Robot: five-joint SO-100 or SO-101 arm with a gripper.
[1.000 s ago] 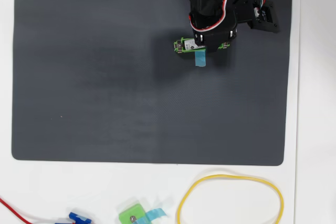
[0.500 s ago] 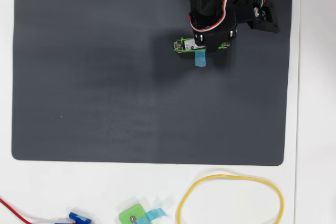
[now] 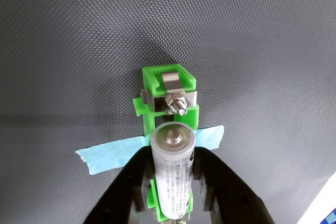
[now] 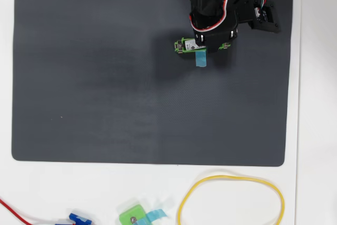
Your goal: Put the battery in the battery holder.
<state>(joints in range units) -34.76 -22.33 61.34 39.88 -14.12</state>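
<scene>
Between the gripper's fingers, the battery sits over the green holder.

At the wrist view's 6 o'clock edge the battery [image 3: 172, 174], a smooth silver-white cylinder with tiny dark print and a flat metal end cap, lies lengthwise along the battery holder [image 3: 167, 98], its cap just short of the nut and metal contact at the frame's 12 o'clock end; whether it is fully seated cannot be told. The gripper [image 3: 173, 187] is clenched on the battery, one black finger [image 3: 128, 182] at each side. The holder is bright green plastic, a narrow rectangular frame, crossed by a strip of light blue tape [image 3: 113, 153] stuck to the finely woven dark grey mat [image 3: 68, 40]. From overhead, holder [image 4: 183, 46] and mat [image 4: 105, 88] lie on the white tabletop [image 4: 316, 130], with a yellow loop [image 4: 231, 198] at 6 o'clock.
</scene>
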